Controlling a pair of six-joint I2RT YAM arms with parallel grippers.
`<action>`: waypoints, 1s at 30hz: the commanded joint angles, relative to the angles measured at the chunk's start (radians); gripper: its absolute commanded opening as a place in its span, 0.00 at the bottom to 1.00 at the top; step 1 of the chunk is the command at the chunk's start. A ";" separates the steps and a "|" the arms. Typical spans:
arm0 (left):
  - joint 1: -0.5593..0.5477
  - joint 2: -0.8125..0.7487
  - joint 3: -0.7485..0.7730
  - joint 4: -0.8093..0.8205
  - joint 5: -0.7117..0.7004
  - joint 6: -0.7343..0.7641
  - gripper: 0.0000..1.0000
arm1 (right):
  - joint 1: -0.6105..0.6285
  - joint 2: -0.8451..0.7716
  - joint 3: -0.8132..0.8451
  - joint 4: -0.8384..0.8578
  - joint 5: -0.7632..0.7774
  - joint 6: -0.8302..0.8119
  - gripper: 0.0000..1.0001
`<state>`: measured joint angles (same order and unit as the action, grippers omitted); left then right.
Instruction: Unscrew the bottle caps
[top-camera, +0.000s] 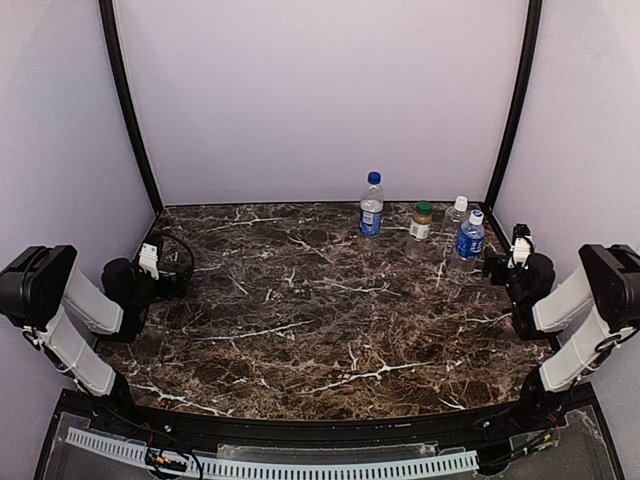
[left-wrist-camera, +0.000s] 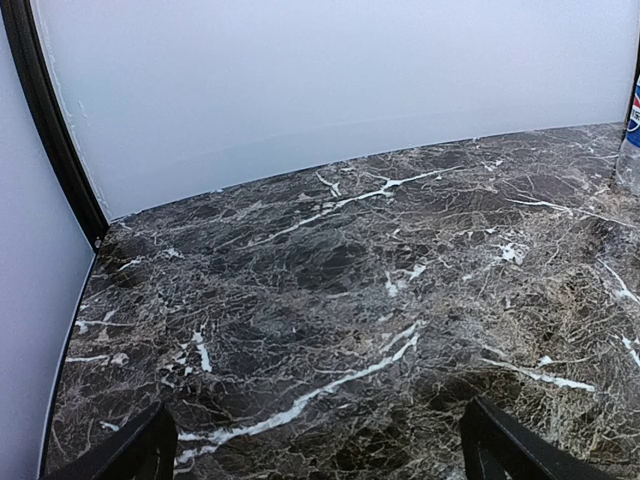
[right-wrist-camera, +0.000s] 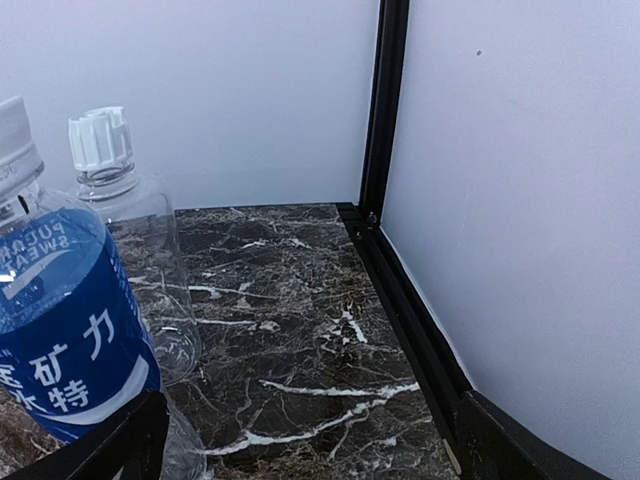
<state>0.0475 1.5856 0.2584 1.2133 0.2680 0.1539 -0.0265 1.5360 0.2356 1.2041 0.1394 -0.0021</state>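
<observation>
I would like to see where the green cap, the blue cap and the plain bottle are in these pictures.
green cap (top-camera: 424, 208): top external view, on the cap's top.
blue cap (top-camera: 374, 178): top external view, on the cap's side.
plain bottle (right-wrist-camera: 160, 270): right wrist view, on its clear body.

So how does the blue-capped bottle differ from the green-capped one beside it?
The blue-capped bottle is taller than the green-capped bottle. The blue-capped one has a blue label, while the green-capped one has a tan label. The blue-capped one stands to the left of the green-capped one and slightly farther back. Both are clear, upright and capped.
</observation>
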 joint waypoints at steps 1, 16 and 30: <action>-0.003 -0.007 0.001 -0.005 -0.004 -0.001 1.00 | 0.003 -0.038 -0.032 0.085 0.011 -0.006 0.99; -0.001 -0.119 0.106 -0.322 -0.056 -0.027 1.00 | -0.026 -0.687 0.435 -1.178 -0.246 0.125 0.97; -0.056 -0.298 0.816 -1.661 0.250 0.200 1.00 | 0.180 -0.221 1.133 -2.098 0.064 0.242 0.85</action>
<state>0.0307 1.3491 1.0485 -0.0498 0.3889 0.2932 0.0978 1.1904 1.2583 -0.5732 0.0513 0.2184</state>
